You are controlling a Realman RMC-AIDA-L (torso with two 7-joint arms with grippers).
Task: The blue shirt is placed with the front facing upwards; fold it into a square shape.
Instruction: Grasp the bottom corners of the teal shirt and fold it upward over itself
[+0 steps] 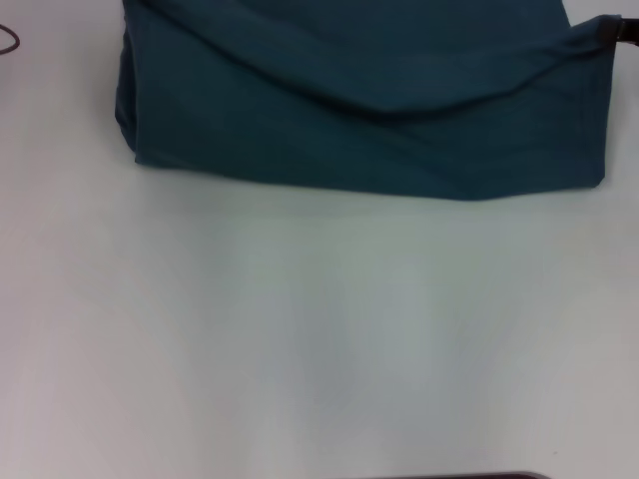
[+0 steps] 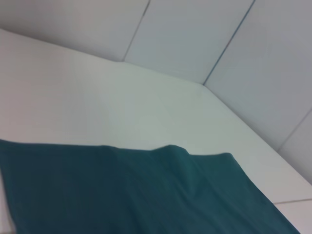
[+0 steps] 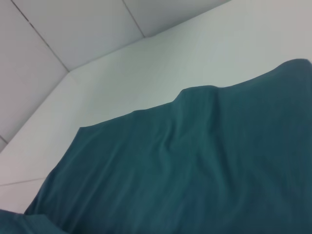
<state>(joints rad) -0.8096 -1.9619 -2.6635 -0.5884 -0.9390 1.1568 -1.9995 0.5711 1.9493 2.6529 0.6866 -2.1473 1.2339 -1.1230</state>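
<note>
The blue shirt (image 1: 369,110) lies across the far part of the white table (image 1: 319,329) as a wide dark teal band, with a long crease running over it and no lettering showing. Its near edge is a straight fold. At the far right, a corner of the cloth is drawn up into a point at the dark tip of my right gripper (image 1: 621,31), which is shut on it. Both wrist views look along the blue shirt (image 2: 122,195) (image 3: 195,165) from close above. My left gripper shows in none of the views.
A dark cable loop (image 1: 8,40) lies at the table's far left edge. A dark strip (image 1: 449,476) runs along the near edge. Pale wall panels (image 2: 195,34) stand behind the table's corner.
</note>
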